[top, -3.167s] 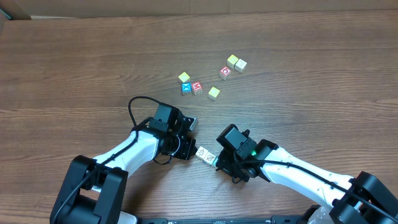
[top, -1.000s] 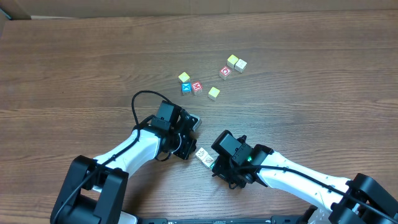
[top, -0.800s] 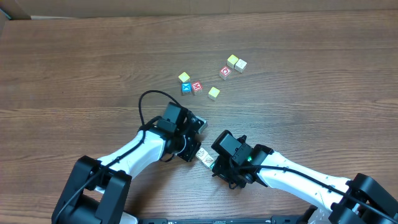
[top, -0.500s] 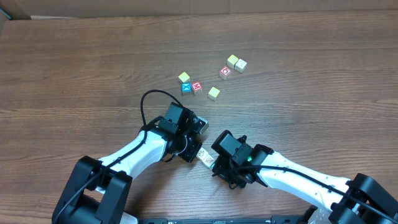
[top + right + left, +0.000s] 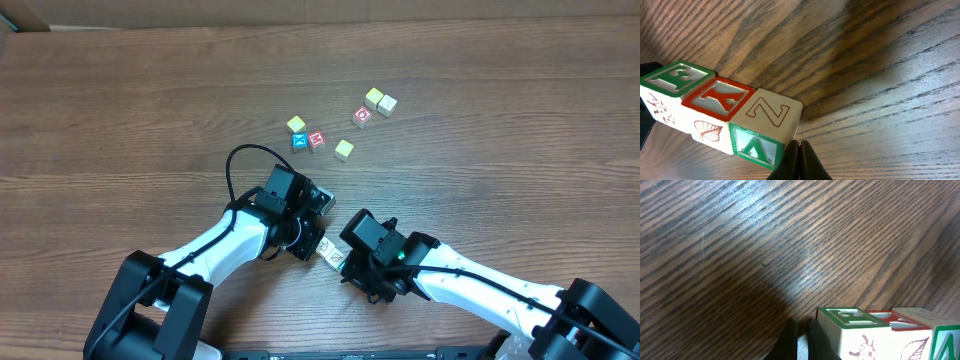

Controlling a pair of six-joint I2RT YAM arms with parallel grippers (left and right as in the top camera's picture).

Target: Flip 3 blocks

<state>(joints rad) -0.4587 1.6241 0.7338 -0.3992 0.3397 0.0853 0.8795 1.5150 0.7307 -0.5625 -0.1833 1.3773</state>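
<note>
Left gripper [image 5: 800,342] and right gripper [image 5: 799,159], both pinched shut and empty, flank the row of blocks [image 5: 722,112] (lying between them). We reckon the flip's pending: press evenly from both ends, then roll.

Painted wooden blocks [image 5: 715,107], matt wood-grain table [image 5: 880,75]

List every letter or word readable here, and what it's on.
"E": top of green-framed block.
"Y": top of red-framed block.
"Z": top of end block.
"A": green side face of the end block.
Scattered cubes in the overhead view: marks too small to read.
</note>
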